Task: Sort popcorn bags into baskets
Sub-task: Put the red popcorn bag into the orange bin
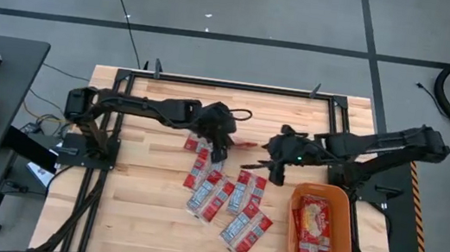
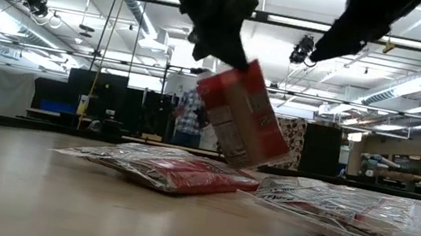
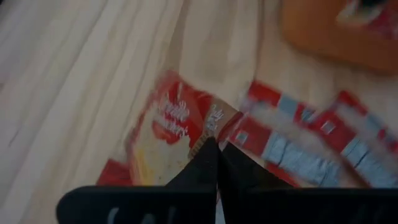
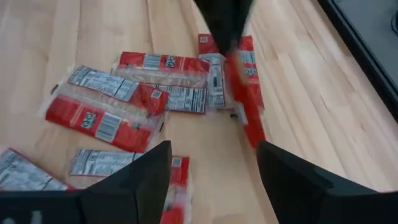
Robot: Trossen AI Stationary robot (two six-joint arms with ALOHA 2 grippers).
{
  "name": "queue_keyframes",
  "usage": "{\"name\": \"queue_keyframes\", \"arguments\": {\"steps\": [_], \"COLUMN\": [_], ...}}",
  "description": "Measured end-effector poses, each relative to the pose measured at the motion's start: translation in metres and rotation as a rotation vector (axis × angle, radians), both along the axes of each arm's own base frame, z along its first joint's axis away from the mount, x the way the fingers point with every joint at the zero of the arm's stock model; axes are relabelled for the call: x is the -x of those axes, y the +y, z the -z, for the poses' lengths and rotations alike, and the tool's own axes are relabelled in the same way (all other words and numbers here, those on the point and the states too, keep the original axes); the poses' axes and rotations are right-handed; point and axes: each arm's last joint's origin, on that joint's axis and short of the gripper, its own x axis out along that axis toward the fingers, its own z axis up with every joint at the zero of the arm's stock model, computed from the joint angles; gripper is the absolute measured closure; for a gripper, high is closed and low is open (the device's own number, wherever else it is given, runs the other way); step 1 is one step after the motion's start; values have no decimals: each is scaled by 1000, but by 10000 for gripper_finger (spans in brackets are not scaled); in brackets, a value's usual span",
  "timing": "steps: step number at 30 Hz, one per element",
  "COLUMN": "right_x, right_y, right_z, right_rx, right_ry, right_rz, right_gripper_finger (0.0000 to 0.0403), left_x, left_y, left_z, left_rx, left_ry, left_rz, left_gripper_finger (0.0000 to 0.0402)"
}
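Now, left gripper [image 1: 220, 149]: its fingers are pressed together on the edge of one popcorn bag [image 2: 239, 114], above the middle of the packet pile's back edge, well apart from the orange basket [image 1: 349, 202].
Held bag: it hangs tilted from the pinch, clear of the wood in the low view, above the other packets and well left of the basket.
Packet pile [image 1: 224, 197]: flat red packets with grey label panels lie overlapping on the table [image 1: 138, 193], left of the basket, none touching its wall as far as I can tell.
Right gripper [image 1: 273, 165]: fingers spread wide and holding nothing, hovering over the pile's right side, between the held bag and the basket.
Basket: at the table's right front, with two larger popcorn bags [image 1: 314, 229] already lying inside.
Progress: I judge the sorting barely begun, most packets being outside the basket.
Risk, grip: the pinch takes only a thin edge, so the bag may slip out on the way to the basket.
Risk, arms: the carry to the basket passes where the right gripper hangs; the two could collide.
Risk, pile: overlapping slick packets may drag along or slide.
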Motion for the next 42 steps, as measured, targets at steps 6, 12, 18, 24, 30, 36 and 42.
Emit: {"name": "queue_keyframes", "arguments": {"steps": [6, 12, 18, 24, 30, 36, 42], "right_x": [-28, -46, -56, -57, -46, -27, -9], "right_y": [-9, -13, -11, -10, -9, -6, 9], "right_z": [19, 31, 36, 40, 33, 12, -39], "right_rx": [36, 32, -68, -97, -208, -292, -413], "right_ry": [15, -5, -32, -16, 12, 24, -113], "right_rz": [-34, -52, -197, -198, -185, -141, -151], "right_gripper_finger": [176, 200, 238, 314, 382, 379, 373], "left_x": [-2, -5, -6, -10, -5, 13, 35], "left_y": [-12, -25, -32, -33, -25, -11, 8], "left_z": [-10, -14, -15, -19, -27, -53, -80], "left_rx": [72, 74, 62, 68, 123, 82, 57], "left_ry": [-44, -67, -82, -142, -158, -206, -273], "left_rz": [16, 47, 65, 72, 12, -8, -55], "left_gripper_finger": [398, 398, 398, 397, 359, 276, 246]}}
